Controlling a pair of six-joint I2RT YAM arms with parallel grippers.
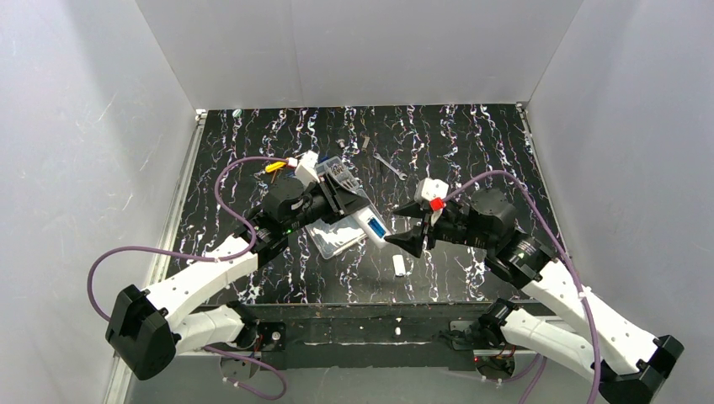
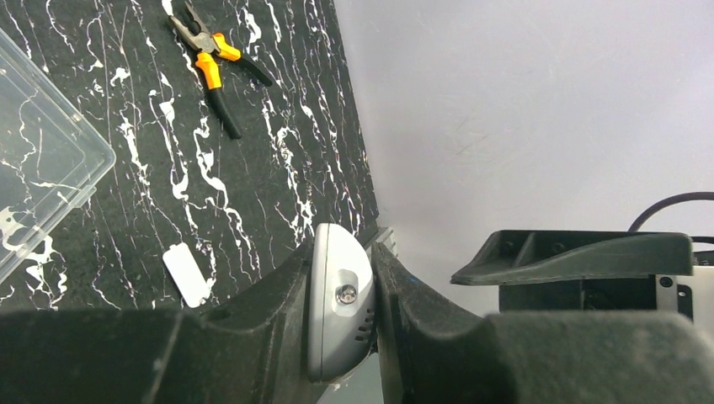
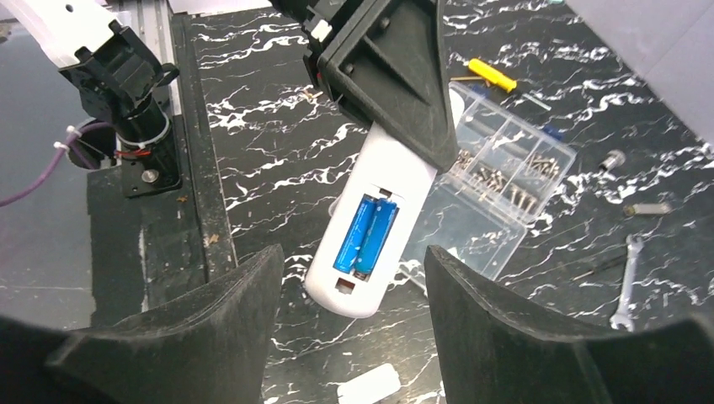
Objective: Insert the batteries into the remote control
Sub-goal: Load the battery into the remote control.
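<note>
The white remote control (image 3: pixel 389 181) is held off the table, tilted, with its open recess facing my right wrist camera. Two blue batteries (image 3: pixel 366 236) lie side by side in that recess. My left gripper (image 2: pixel 343 252) is shut on the remote's greyish end (image 2: pixel 337 303). From above, the remote (image 1: pixel 364 222) points toward my right gripper (image 1: pixel 402 241). My right gripper (image 3: pixel 352 252) is open just short of the remote's free end, its fingers (image 3: pixel 210 320) touching nothing.
A small white cover piece (image 1: pixel 399 266) lies on the table below the remote. A clear compartment box (image 3: pixel 505 177) with screws sits behind it. Orange-handled pliers (image 2: pixel 215 67), a yellow-handled screwdriver (image 3: pixel 492 74) and a small wrench (image 3: pixel 627 286) lie further back.
</note>
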